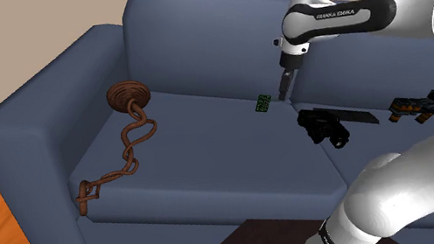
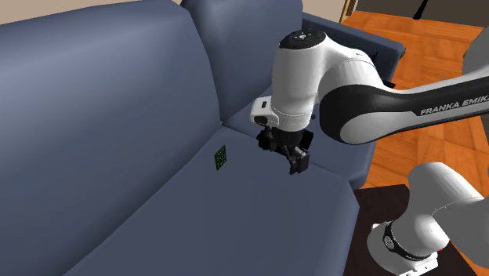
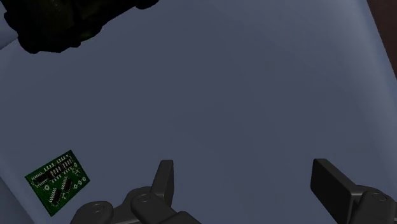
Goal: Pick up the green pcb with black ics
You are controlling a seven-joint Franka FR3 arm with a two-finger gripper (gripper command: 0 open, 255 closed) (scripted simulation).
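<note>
A small green PCB with black chips (image 1: 264,103) lies flat on the blue sofa seat, near the backrest. It also appears in the second exterior view as the PCB (image 2: 221,157). My black gripper (image 1: 284,89) hangs just above the seat, a little to the shoulder view's right of the board. In the wrist view the gripper (image 3: 245,172) is open with only sofa cushion between its fingers. There the PCB (image 3: 57,184) lies outside the gap, beyond one finger (image 3: 164,180), untouched.
A brown coiled rope (image 1: 127,99) trails across the seat at the shoulder view's left. A black camera-like object (image 1: 323,126), a flat black bar (image 1: 356,115) and an orange-and-black toy (image 1: 420,104) lie to the right. The sofa backrest (image 1: 193,32) rises just behind the board.
</note>
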